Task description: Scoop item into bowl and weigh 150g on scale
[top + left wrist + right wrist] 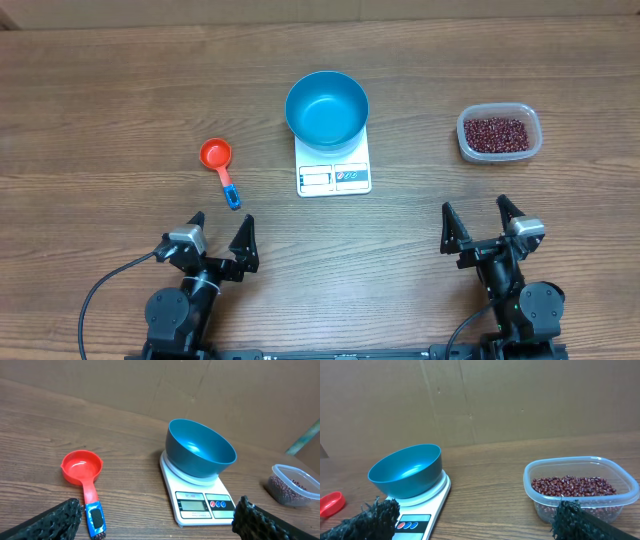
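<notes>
Bowl [327, 108]: round, bright blue, empty, upright, seated on the far half of the scale, at my 12 o'clock.
Scale [334, 176]: flat, white, rectangular, display edge facing me.
Beans [497, 132]: small, dark red-brown, loose heap in a clear tub [466, 142], at my 2 o'clock, well apart from the scale.

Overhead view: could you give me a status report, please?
Left gripper, right gripper open, empty. Blue bowl on scale, empty; beans in tub. Scoop on table; nothing blocking.

The bowl [326, 108] is bright blue, the scale [334, 178] white, the beans [497, 133] dark red-brown, their tub [500, 158] clear, the scoop [218, 160] red with a blue handle, and the bench [120, 80] brown with a wood-grain pattern.
</notes>
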